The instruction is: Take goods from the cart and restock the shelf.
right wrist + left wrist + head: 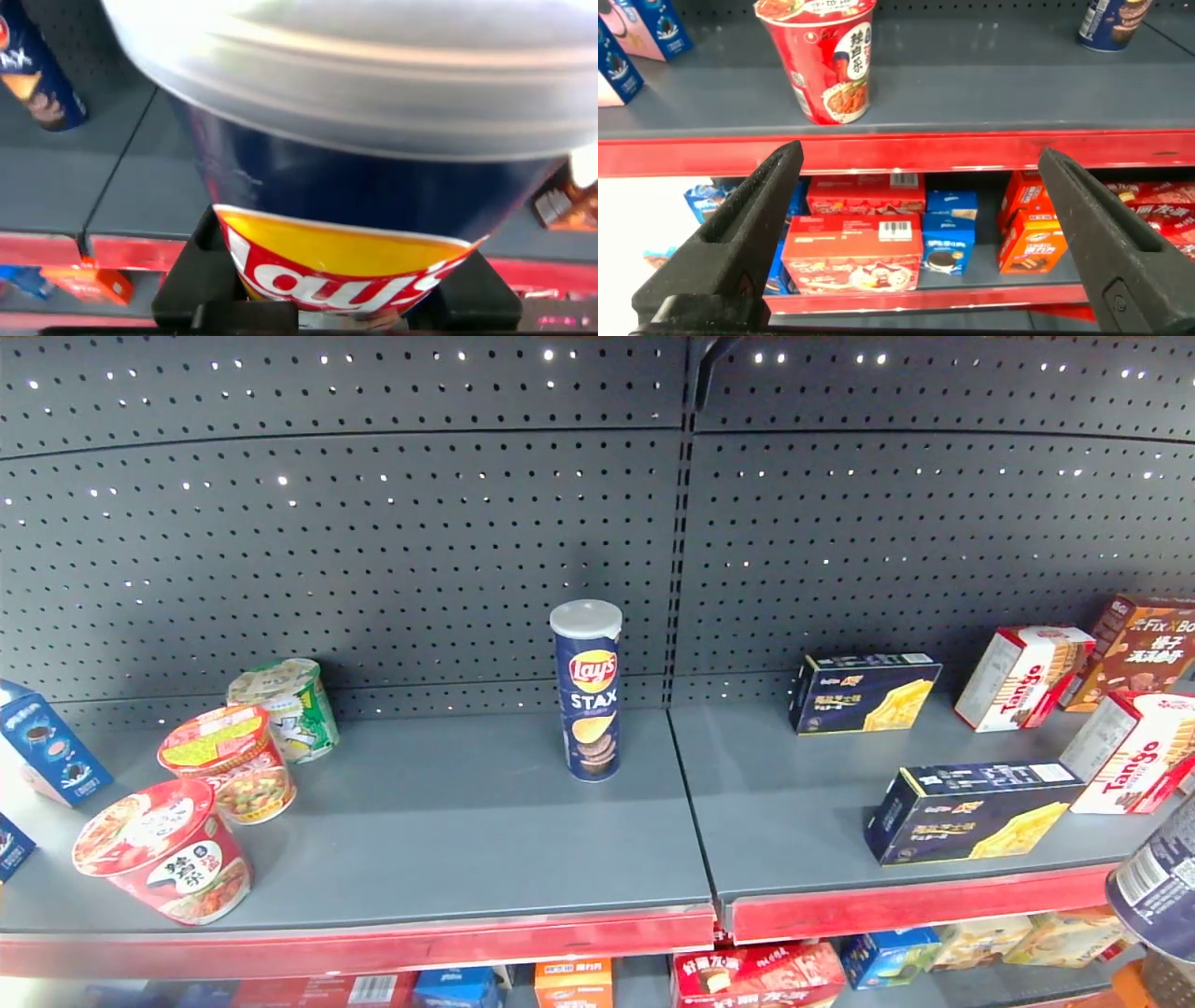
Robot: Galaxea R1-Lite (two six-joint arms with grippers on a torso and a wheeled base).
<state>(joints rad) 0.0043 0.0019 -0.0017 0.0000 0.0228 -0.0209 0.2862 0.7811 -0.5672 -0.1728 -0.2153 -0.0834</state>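
**A:** The chip can, where is it?
**B:** In the right gripper, jaws closed about its body, just off the front edge of the shelf, at the robot's right.
**A:** And its likely place?
**B:** Beside the standing can, upright at mid-shelf — leftward and deeper from the jaws. The right arm is nearer. The left gripper faces the shelf lip — jaws wide, empty.

Matt perforated metal backboard, smooth matt shelf, glossy chip can with matt plastic lid.
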